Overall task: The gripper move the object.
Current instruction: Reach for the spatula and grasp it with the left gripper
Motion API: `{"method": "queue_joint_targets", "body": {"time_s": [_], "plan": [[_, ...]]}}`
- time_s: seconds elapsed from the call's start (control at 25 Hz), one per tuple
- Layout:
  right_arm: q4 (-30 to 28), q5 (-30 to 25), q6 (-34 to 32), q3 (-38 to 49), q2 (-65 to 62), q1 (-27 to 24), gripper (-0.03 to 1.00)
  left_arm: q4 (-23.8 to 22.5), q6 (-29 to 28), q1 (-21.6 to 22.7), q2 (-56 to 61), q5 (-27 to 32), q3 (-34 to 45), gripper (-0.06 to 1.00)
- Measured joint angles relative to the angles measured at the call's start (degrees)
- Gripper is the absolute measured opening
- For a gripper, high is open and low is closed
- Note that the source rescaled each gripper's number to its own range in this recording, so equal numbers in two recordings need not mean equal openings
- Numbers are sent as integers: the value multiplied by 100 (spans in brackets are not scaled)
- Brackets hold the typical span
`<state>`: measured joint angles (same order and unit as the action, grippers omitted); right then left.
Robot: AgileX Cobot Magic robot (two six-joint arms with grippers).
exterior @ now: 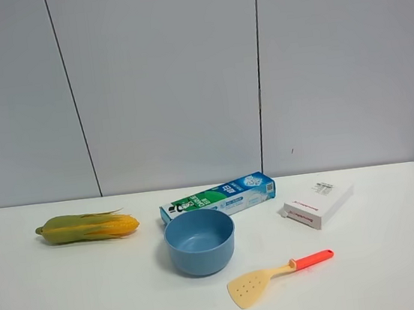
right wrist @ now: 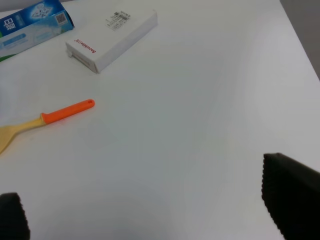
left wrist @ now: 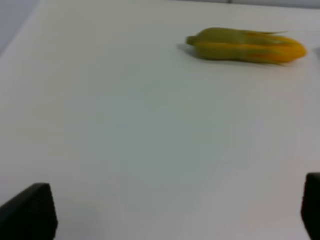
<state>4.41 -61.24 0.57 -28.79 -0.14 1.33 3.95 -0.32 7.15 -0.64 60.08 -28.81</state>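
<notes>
While neither arm shows in the high view, both wrist views do show the fingers. The right gripper (right wrist: 150, 210), a black 2-fingered claw, stands with its fingers wide apart and holds nothing. The left gripper (left wrist: 170, 210) is likewise spread and empty.

The slotted spatula with a pale yellow blade and an orange-red handle (exterior: 278, 275) (right wrist: 60, 113) lies flat on the white table (exterior: 402, 267). It is ahead of the right gripper, off toward the left gripper's side and well apart from its fingers. Beyond it from that gripper sit the white rectangular box (exterior: 317, 203) and the blue-and-green toothpaste carton (exterior: 220, 196). The blue round bowl (exterior: 200, 240) stands just beside the blade. The green-and-yellow corn cob (left wrist: 245, 45) lies ahead of the left gripper.

Risks, as judged:
- The handle is thin and lies flat, so a shallow descent would probably close on air.
- A deep descent would drive the fingers into the table.
- An off-centre approach could push the blade against the bowl.
- The right wrist view cuts the blade off, so its clearance cannot be confirmed there.
</notes>
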Motion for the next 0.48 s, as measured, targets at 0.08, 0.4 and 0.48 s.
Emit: {"method": "queue_joint_targets", "body": {"time_s": [0.08, 0.4, 0.48], "plan": [[0, 0, 0, 0, 0, 0, 100, 293, 246, 0, -191, 7, -14, 100], [5, 0, 0, 0, 0, 0, 100, 1184, 2029, 0, -1478, 26, -911, 100], [5, 0, 0, 0, 0, 0, 100, 1328, 2365, 0, -1936, 26, -1254, 100]]}}
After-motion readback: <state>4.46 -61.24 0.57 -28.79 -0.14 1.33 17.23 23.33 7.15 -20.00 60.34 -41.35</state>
